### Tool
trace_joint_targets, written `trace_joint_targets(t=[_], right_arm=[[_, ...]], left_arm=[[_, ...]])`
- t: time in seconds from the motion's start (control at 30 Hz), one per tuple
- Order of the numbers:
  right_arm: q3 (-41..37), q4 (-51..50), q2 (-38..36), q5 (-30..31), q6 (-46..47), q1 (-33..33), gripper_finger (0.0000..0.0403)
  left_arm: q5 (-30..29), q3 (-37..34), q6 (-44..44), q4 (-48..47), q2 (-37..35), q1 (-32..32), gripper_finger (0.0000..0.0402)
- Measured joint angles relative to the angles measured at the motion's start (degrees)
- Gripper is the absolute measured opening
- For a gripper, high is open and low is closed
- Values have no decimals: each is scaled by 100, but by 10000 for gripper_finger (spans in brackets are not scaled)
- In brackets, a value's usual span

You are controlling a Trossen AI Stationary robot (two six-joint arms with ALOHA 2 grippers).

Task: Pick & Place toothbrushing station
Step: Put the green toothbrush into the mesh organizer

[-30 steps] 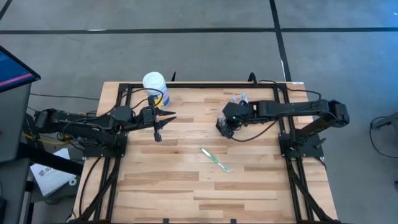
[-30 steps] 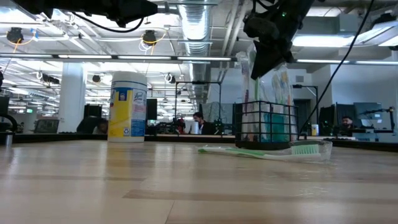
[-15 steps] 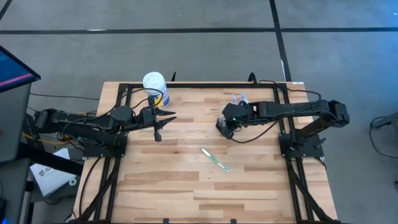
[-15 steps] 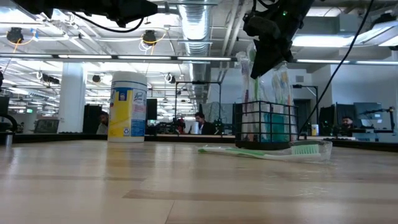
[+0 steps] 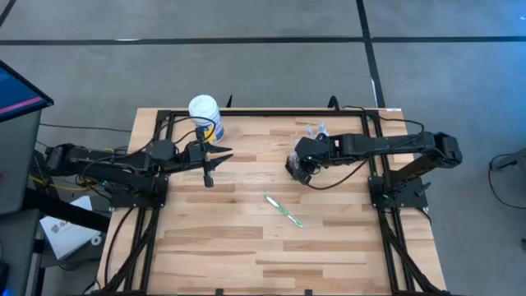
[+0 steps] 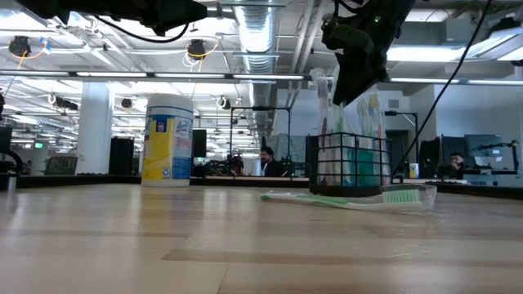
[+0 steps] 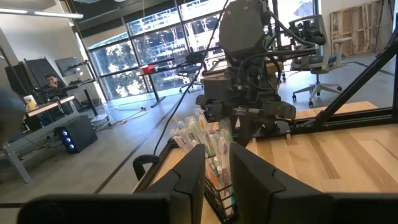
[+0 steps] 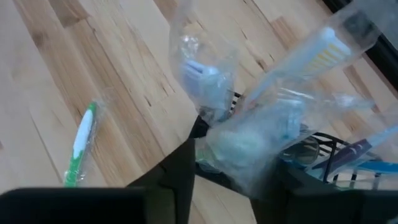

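Near the tabletop's middle, toward the front: a green toothbrush lying flat in clear wrap, apart from everything else. Farther back, toward the right edge: the black mesh holder upright with wrapped brushes sticking out, and the right gripper directly over it, fingers parted either side of a wrapped brush standing in the holder, grip not clear. Back left: the left gripper hanging above the wood, fingers slightly apart and holding nothing, close beside the white-lidded jar at the rear edge.
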Motion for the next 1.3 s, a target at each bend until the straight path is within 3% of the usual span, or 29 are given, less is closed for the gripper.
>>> trace_joint_targets(t=[0.33, 0.77, 1.3], right_arm=[[0, -36, -140, 6, -92, 0, 171], [-2, -61, -809, 2, -18, 13, 171], [0, -781, -1165, -31, 467, 539, 163]], left_arm=[[0, 0, 0, 1, 0, 1, 66], [34, 0, 0, -34, 3, -1, 66], [2149, 70, 504, 117, 1167, -1, 66]])
